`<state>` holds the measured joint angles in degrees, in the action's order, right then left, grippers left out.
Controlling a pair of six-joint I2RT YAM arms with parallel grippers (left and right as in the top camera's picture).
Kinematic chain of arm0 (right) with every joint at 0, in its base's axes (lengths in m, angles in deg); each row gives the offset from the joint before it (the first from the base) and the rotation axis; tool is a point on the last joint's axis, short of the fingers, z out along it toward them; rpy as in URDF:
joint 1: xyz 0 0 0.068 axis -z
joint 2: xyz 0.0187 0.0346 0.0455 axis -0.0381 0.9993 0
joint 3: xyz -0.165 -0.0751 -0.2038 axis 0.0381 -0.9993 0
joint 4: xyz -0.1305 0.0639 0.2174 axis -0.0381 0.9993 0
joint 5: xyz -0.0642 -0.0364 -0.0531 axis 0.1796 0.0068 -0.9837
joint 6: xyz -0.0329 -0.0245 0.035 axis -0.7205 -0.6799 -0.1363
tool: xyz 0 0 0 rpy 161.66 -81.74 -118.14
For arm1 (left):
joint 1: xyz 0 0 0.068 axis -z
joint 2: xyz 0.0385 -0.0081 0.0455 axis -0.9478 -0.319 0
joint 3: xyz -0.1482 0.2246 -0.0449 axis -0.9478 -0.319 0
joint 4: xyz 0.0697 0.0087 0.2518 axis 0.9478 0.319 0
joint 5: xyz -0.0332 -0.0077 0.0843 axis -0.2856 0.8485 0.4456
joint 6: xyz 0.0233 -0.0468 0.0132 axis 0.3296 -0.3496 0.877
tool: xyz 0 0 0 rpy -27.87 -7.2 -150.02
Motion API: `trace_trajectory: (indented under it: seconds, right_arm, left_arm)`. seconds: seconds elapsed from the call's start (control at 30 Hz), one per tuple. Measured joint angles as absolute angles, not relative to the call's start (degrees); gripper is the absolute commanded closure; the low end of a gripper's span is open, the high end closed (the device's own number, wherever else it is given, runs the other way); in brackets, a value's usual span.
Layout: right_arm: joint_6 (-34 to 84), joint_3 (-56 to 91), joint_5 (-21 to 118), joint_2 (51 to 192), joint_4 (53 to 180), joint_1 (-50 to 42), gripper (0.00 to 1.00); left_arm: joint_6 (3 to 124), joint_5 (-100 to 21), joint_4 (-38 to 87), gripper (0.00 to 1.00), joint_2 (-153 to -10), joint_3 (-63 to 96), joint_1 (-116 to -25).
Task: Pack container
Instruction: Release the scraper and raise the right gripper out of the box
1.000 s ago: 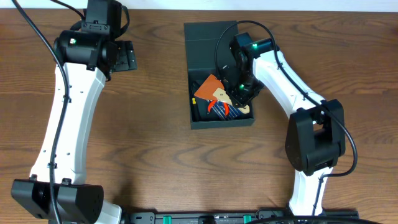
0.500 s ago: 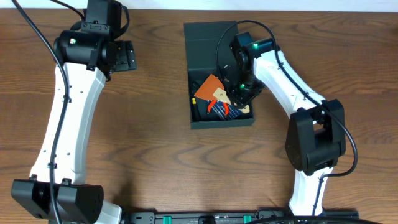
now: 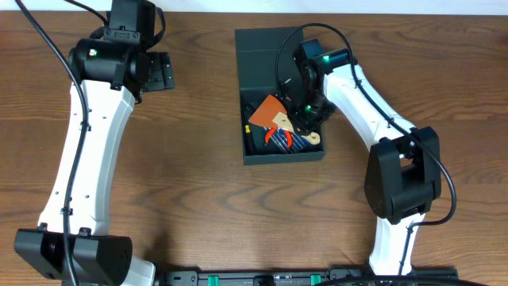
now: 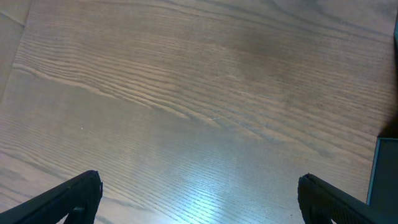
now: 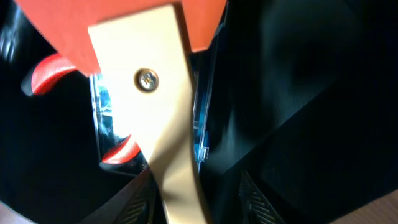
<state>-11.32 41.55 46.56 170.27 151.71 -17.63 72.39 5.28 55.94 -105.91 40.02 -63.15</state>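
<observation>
The dark teal-grey container point(image 3: 282, 157) stands at the table's middle back, its flap lid point(image 3: 266, 48) lying open behind it. Inside lies a scraper with an orange blade point(image 3: 266, 111) and a pale wooden handle point(image 3: 313, 140). My right gripper point(image 3: 306, 117) is down in the container over that handle. In the right wrist view the handle point(image 5: 161, 106) runs between the fingers point(image 5: 196, 200); the left finger touches it and the right finger stands apart, so the gripper is open. My left gripper point(image 3: 159, 71) is open and empty over bare table point(image 4: 199, 193).
Red-handled pliers point(image 3: 279, 131) and a blue striped item point(image 3: 279, 143) also lie in the container; the red handles show in the right wrist view point(image 5: 46, 71). A corner of the container shows at the right edge of the left wrist view point(image 4: 382, 168).
My right gripper has opened a little wider over the wooden handle. The left arm has not moved.
</observation>
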Motion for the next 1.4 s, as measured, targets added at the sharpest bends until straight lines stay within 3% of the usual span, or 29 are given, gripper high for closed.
trace_trajectory:
  seconds: [0.23, 0.5, 0.8, 1.4]
  right_arm:
    - [-10.16, 41.55, 47.08, 170.27, 151.49, -17.65, 0.73]
    - [-9.64, 41.55, 47.34, 170.27, 150.87, -17.63, 0.73]
    - [-8.59, 41.55, 47.06, 170.27, 149.78, -17.09, 0.49]
    - [-8.52, 41.71, 49.73, 170.27, 147.42, -17.09, 0.46]
  left_arm:
    - [72.37, 5.28, 55.96, 0.01, -105.91, 40.02, -63.15]
    - [72.37, 5.28, 55.94, 0.01, -105.91, 40.02, -63.15]
    - [72.37, 5.28, 55.94, 0.02, -105.91, 40.02, -63.15]
    - [72.37, 5.28, 55.94, 0.01, -105.91, 40.02, -63.15]
